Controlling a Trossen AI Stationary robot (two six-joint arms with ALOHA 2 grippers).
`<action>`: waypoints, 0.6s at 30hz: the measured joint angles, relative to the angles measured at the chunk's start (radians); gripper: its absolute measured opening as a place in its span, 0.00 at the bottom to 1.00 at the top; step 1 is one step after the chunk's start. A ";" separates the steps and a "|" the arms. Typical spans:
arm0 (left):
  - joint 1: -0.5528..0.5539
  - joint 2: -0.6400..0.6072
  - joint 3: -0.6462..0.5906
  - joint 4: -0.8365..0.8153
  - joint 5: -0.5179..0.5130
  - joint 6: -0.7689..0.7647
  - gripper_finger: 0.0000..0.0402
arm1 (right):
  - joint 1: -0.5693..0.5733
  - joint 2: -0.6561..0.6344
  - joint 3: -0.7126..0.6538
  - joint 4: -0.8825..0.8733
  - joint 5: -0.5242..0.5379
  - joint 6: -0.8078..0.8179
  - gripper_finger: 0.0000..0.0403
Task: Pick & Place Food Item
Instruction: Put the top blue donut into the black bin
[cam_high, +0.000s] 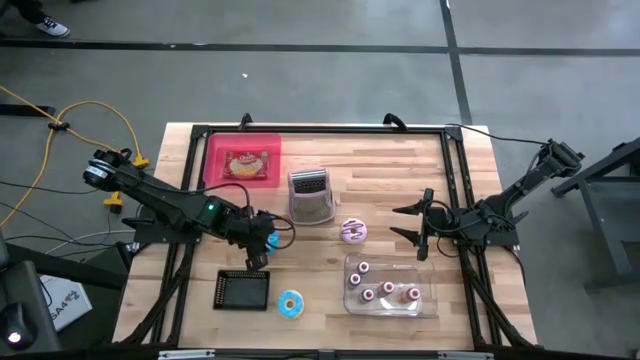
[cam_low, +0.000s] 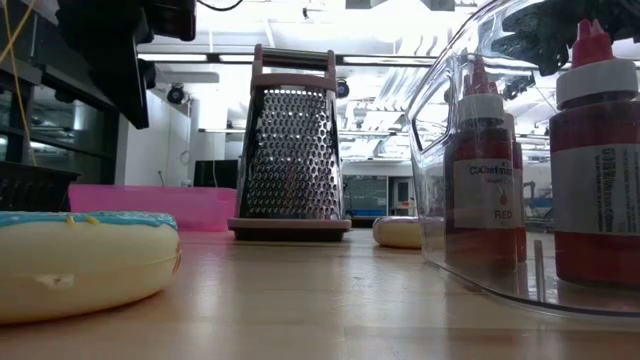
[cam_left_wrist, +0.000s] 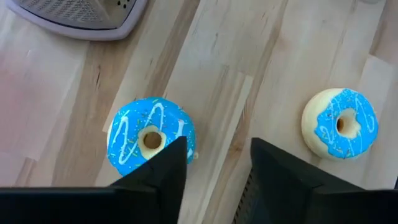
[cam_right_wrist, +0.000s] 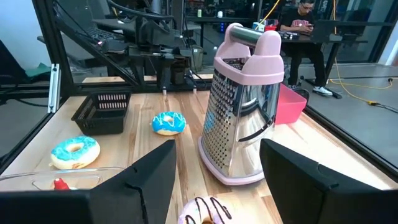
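Note:
A blue-iced doughnut lies flat on the wooden table, just in front of the grater. My left gripper hovers open above it. One finger stands in front of the doughnut's near edge and the gap lies beside it. From the right wrist view this doughnut rests on the table below the left arm. A second blue doughnut lies near the front edge. My right gripper waits open at the right, level, facing the grater.
A pink-rimmed metal grater stands mid-table. A pink tray with a packet sits far left. A black basket sits front left. A pink-iced doughnut and a clear tub of bottles lie to the right.

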 joint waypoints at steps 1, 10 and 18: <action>0.000 0.000 0.000 0.000 0.000 -0.001 0.45 | 0.000 0.000 0.000 0.000 0.000 0.000 0.55; -0.001 0.065 -0.002 -0.002 -0.001 -0.042 0.53 | 0.000 0.000 0.000 -0.003 0.000 -0.004 0.55; -0.002 0.170 -0.002 0.006 0.079 0.044 0.53 | 0.000 0.000 0.000 -0.030 0.000 -0.005 0.55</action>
